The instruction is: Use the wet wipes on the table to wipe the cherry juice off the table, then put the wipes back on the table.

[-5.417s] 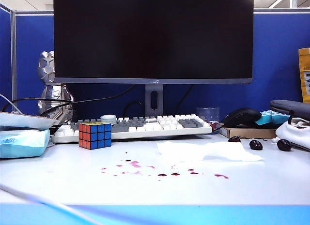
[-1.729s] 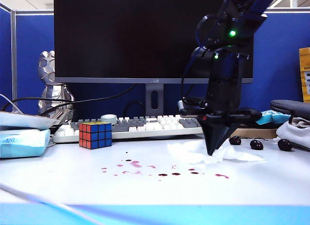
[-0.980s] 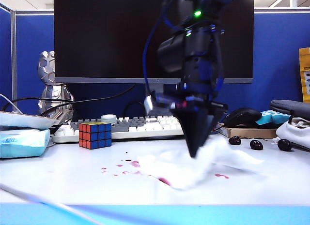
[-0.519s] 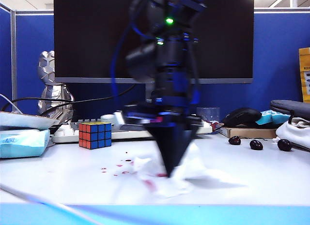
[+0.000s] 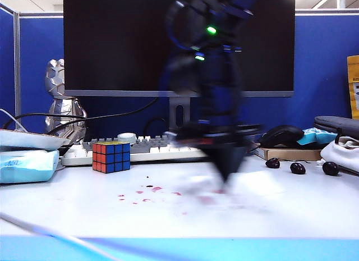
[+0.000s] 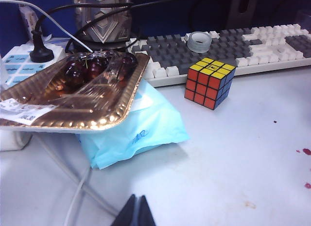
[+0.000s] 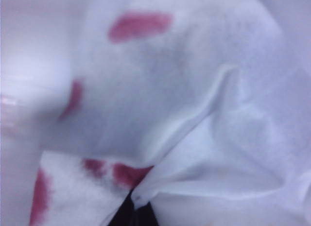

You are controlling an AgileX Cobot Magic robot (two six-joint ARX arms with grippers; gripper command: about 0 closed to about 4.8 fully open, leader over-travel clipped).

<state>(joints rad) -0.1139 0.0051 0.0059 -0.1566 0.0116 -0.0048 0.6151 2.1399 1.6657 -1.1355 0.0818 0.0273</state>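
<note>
A: Where's the wet wipe [image 7: 194, 114]?

B: Bunched on the table [image 5: 84, 210] right of centre, under the right gripper [image 5: 226, 172] — its jaws are pinched together on a fold of it, tips pointing down, the cloth spreading out all round them. Red-pink stains [image 7: 140, 26] show on the wipe.

A: And the cherry juice [image 5: 156, 189]?

B: A few small spots lie on the table left of the wipe, nearer than the Rubik's cube [image 5: 111, 156]. The arm is blurred there.

A: The other gripper?

B: The left gripper [image 6: 135, 214] hangs over the table's left side with its jaws closed and nothing between them, near the pale blue packet [image 6: 141, 129] under the gold tray [image 6: 92, 102].
</note>
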